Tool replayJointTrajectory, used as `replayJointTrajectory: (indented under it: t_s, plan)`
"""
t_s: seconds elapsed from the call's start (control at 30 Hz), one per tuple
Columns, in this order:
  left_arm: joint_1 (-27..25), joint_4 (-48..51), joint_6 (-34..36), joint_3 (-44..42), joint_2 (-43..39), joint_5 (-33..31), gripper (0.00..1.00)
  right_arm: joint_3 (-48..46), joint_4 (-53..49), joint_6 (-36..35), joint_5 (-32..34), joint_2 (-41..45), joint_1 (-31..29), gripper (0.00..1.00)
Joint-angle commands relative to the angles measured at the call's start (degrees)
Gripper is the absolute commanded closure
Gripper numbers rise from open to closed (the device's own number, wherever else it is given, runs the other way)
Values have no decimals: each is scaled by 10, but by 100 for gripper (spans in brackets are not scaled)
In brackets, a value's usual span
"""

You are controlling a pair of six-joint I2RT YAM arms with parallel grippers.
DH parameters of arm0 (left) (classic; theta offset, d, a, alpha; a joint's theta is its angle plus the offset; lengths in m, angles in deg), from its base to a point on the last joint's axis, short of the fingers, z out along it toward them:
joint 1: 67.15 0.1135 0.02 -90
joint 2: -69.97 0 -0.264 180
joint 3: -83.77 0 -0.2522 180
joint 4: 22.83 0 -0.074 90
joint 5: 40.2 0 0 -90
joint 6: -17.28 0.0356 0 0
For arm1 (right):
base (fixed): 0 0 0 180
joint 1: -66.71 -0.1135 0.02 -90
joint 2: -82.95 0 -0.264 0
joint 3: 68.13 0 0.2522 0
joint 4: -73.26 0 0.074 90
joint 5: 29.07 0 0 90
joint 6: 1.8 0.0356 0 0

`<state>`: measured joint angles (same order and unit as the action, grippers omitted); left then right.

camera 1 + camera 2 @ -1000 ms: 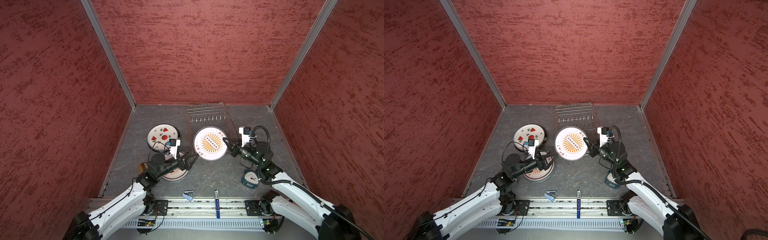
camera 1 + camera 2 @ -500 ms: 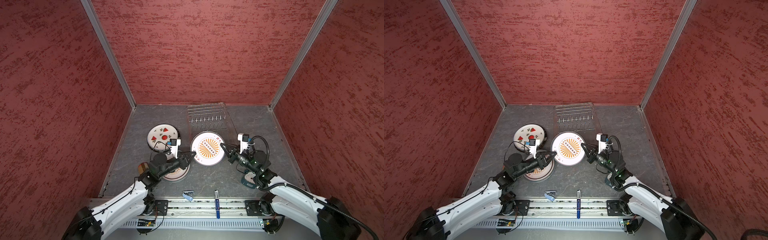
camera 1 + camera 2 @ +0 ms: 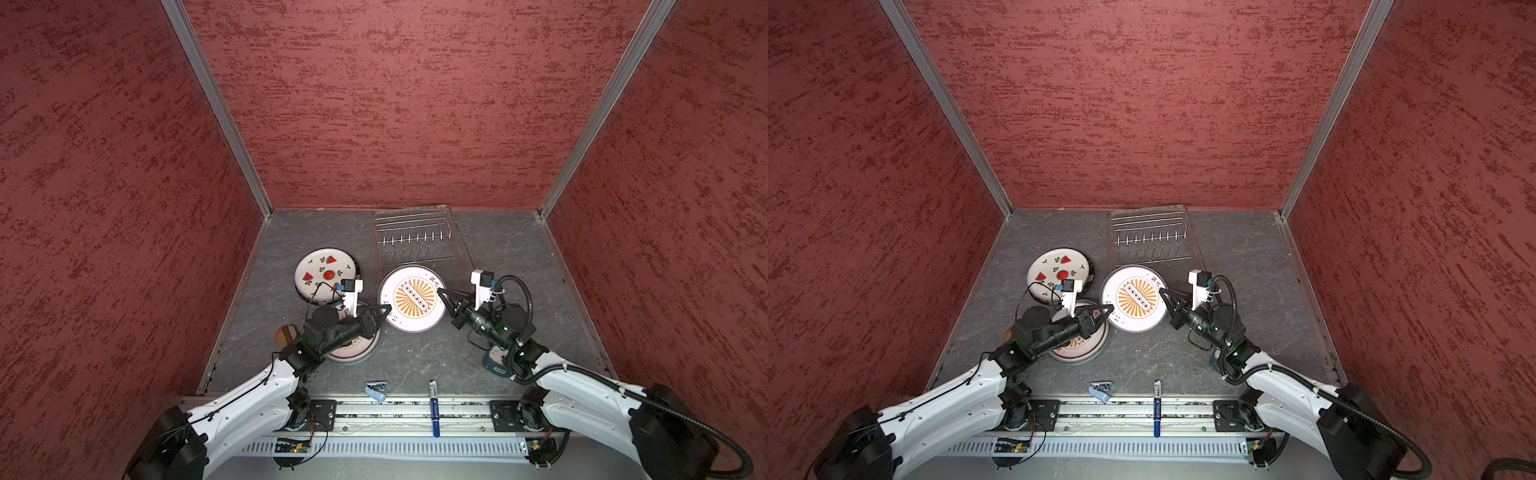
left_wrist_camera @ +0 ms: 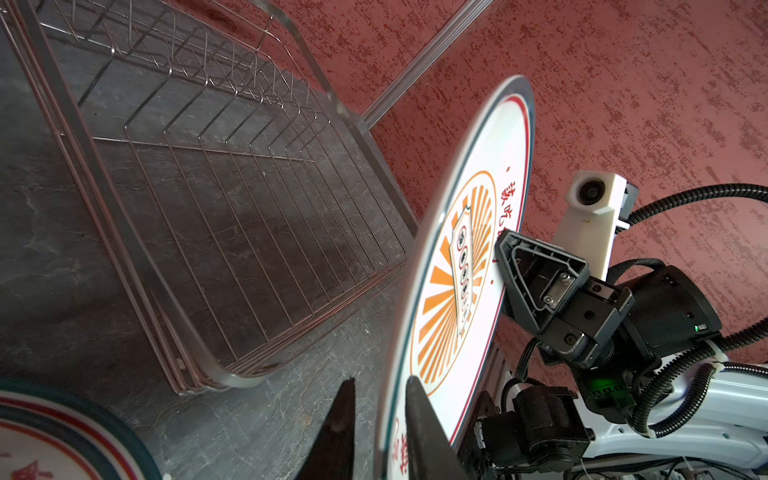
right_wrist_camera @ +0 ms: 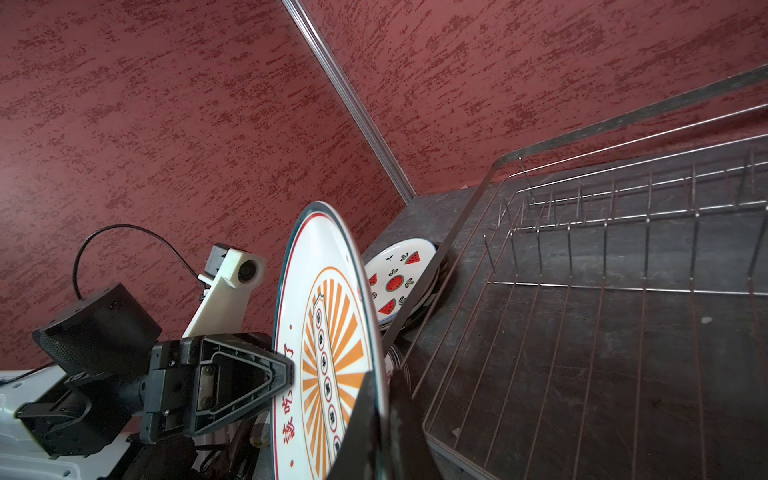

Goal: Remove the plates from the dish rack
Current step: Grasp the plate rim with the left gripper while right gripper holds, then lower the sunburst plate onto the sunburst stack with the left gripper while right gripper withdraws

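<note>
**benchrat:** Grey stone-look tabletop (image 3: 415,365), red walls (image 3: 395,104) all round. In both top views the sunburst plate (image 3: 411,299) (image 3: 1133,299) is up between the arms at the near end of the dish rack (image 3: 415,237). The right gripper (image 3: 441,293) is on one rim and the left gripper (image 3: 384,309) on the opposite rim. The watermelon plate (image 3: 326,272) lies flat off to the left.

**yam_fan:** Left wrist cam: the fingers (image 4: 424,428) straddle the rim with a sliver of floor beside one, so honestly can't tell if it's gripping. Right wrist cam: right gripper (image 5: 380,374) clamped on the sunburst plate (image 5: 328,332), which stands on edge beside the dish rack (image 5: 602,291).
</note>
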<state>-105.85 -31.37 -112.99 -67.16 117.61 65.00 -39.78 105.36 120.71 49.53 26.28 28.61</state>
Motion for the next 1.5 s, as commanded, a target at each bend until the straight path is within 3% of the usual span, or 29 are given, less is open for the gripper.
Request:
replayJointTrajectory:
  t_s: [0.0, 0.3, 0.43, 0.63, 0.77, 0.8, 1.07, 1.3, 1.47]
  plan:
    - [-3, -31, -8, 5, 6, 4, 78, 8, 62, -4, 0, -9, -7, 98]
    - [-4, -27, -22, 6, 0, 0, 100, 17, 58, -15, 13, -31, -12, 97]
    - [-4, -22, -28, 6, -10, 0, 100, 29, 47, -16, -1, -45, -13, 86]
    - [-2, 13, -28, 5, -51, -22, 100, 37, 39, -11, -6, -55, -14, 54]
    - [7, 65, -30, 9, -88, -43, 100, 38, 25, 0, 12, -56, -14, 16]
    - [11, 75, -31, 9, -97, -44, 100, 38, 20, 1, 18, -54, -14, 1]
    - [57, 171, -63, -2, -198, -65, 100, 25, 44, -6, -20, -53, -15, 1]
    - [85, 414, -103, 57, -321, -178, 100, 33, 60, -18, -35, -73, -18, 1]
    - [86, 515, -156, 92, -338, -227, 100, 68, -1, -43, -14, -79, -29, 1]
